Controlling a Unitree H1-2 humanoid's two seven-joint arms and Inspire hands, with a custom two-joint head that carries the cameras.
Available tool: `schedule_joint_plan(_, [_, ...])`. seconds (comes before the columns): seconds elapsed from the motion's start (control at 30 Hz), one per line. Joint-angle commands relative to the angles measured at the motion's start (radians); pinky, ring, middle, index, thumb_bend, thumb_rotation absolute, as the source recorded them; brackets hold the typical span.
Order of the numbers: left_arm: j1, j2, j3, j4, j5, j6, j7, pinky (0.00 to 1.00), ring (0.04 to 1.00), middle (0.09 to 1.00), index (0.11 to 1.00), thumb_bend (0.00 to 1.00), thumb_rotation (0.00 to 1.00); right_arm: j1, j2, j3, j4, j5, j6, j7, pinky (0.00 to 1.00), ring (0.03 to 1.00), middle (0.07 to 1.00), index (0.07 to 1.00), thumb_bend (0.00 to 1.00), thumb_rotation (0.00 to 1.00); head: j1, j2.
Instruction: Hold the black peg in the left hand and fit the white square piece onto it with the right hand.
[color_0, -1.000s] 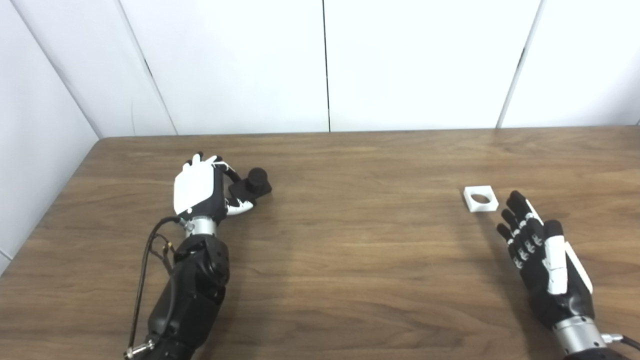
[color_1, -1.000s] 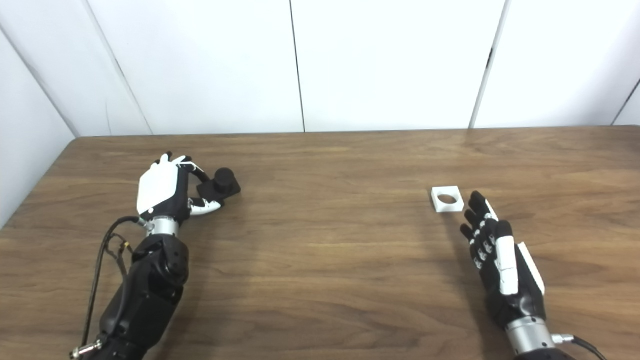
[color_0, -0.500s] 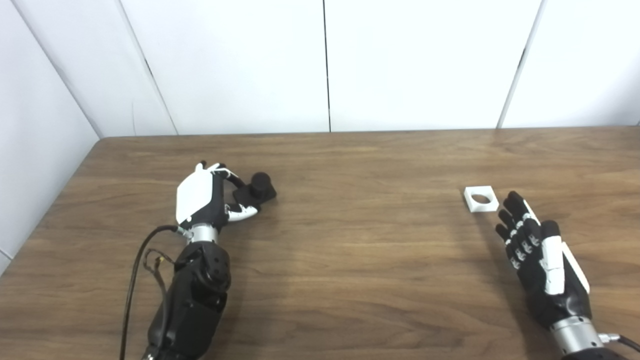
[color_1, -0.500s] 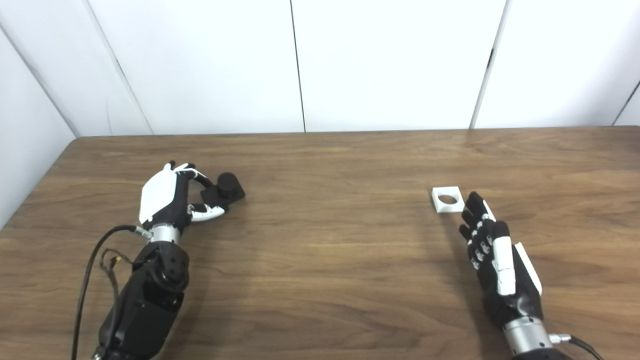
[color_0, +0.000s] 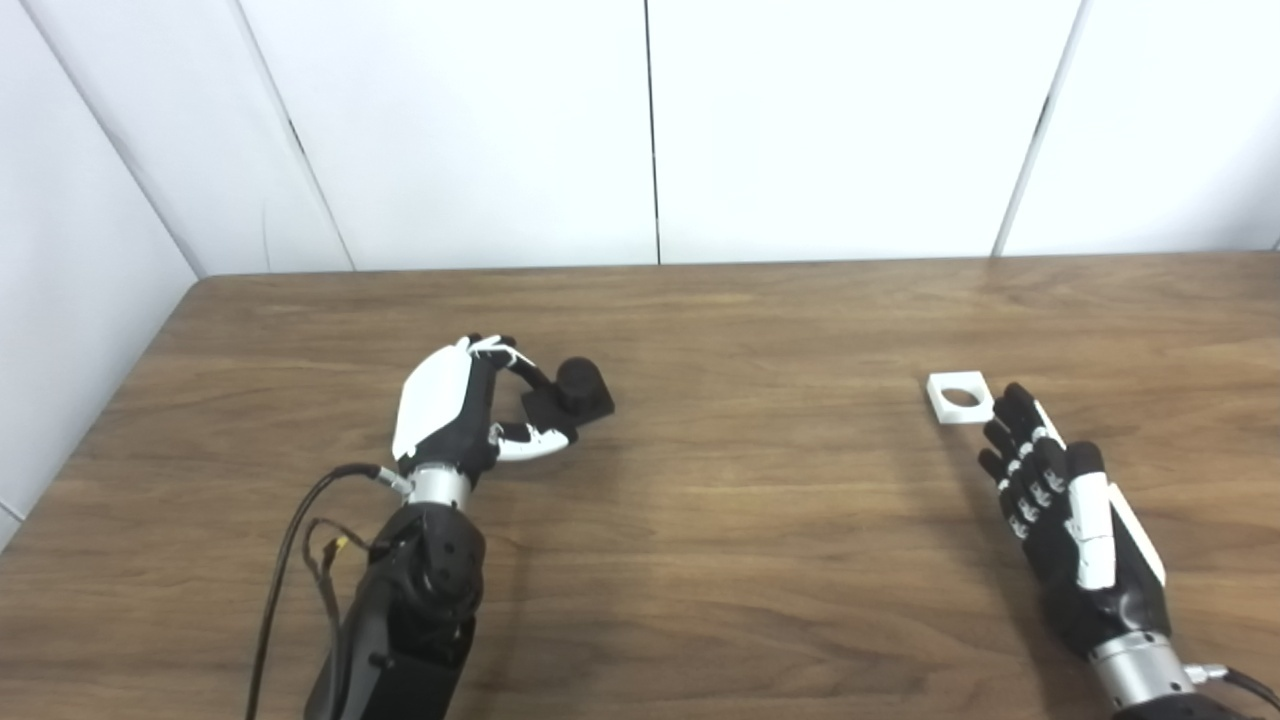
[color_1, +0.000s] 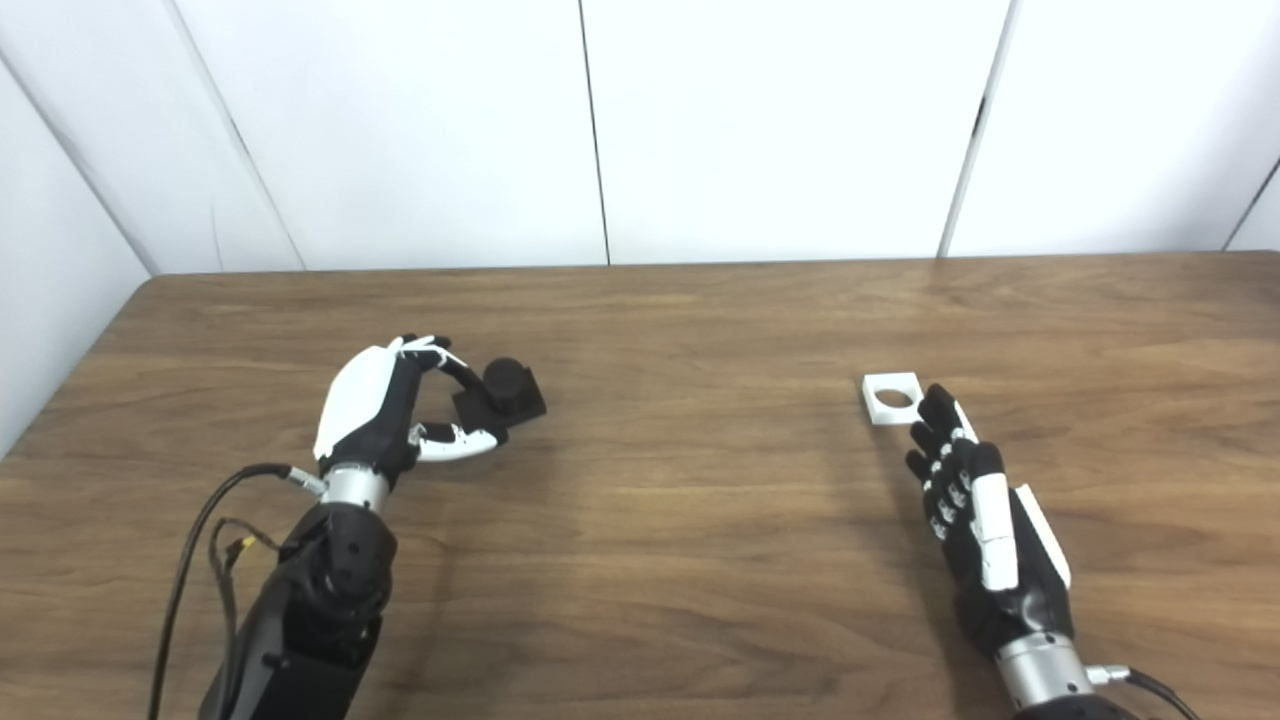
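Black arms (color_0: 415, 610), white-backed hands, loose cables (color_0: 290, 540)

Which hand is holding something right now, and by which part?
The left hand grips the black peg by its square base. The right hand is open, fingertips just short of the white square piece.

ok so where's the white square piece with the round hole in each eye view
Left eye view: white square piece with the round hole, right of centre, flat on the wooden table.
Right eye view: same piece, nearer the middle.
Shared landmark: the right hand fingertips just beside it.
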Motion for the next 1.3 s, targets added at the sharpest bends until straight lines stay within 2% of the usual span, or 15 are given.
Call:
schedule_joint_plan(0.0, [-0.006,0.002,-0.012,-0.074,0.036,-0.004,-0.013,0.85,0.964,0.873,0.488,0.51,0.07,-0.027,0.009,-0.001,-0.02,0.001,-0.027,0.0,1.0,1.0,1.0,0.995,0.68,1.0,-0.002,0.002])
schedule_joint_plan(0.33, [0.088,-0.01,-0.09,-0.179,0.115,-0.02,-0.066,0.86,0.951,0.866,0.489,0.51,0.07,-0.016,0.015,-0.004,-0.048,0.002,-0.011,-0.009,1.0,1.0,1.0,0.994,0.66,1.0,-0.02,0.014])
schedule_joint_plan(0.53, [0.128,-0.025,-0.109,-0.207,0.133,-0.045,-0.065,0.83,0.941,0.861,0.489,0.51,0.08,-0.011,0.013,-0.003,-0.059,0.003,-0.005,-0.009,1.0,1.0,1.0,0.998,0.67,1.0,-0.028,0.024])
schedule_joint_plan(0.83, [0.192,-0.058,-0.149,-0.241,0.13,-0.064,-0.081,0.84,0.953,0.873,0.489,0.51,0.08,-0.012,0.016,-0.003,-0.068,0.001,0.007,-0.017,1.0,1.0,1.0,0.997,0.66,1.0,-0.039,0.033])
schedule_joint_plan(1.17, [0.247,-0.104,-0.203,-0.265,0.185,-0.083,-0.073,0.81,0.938,0.858,0.488,0.5,0.08,-0.01,0.018,0.003,-0.082,-0.006,0.022,-0.025,1.0,1.0,1.0,0.998,0.66,1.0,-0.043,0.047])
schedule_joint_plan(1.27, [0.262,-0.112,-0.213,-0.284,0.182,-0.078,-0.107,0.83,0.954,0.87,0.49,0.5,0.08,-0.009,0.022,0.004,-0.088,-0.006,0.028,-0.028,1.0,1.0,1.0,1.0,0.65,1.0,-0.048,0.052])
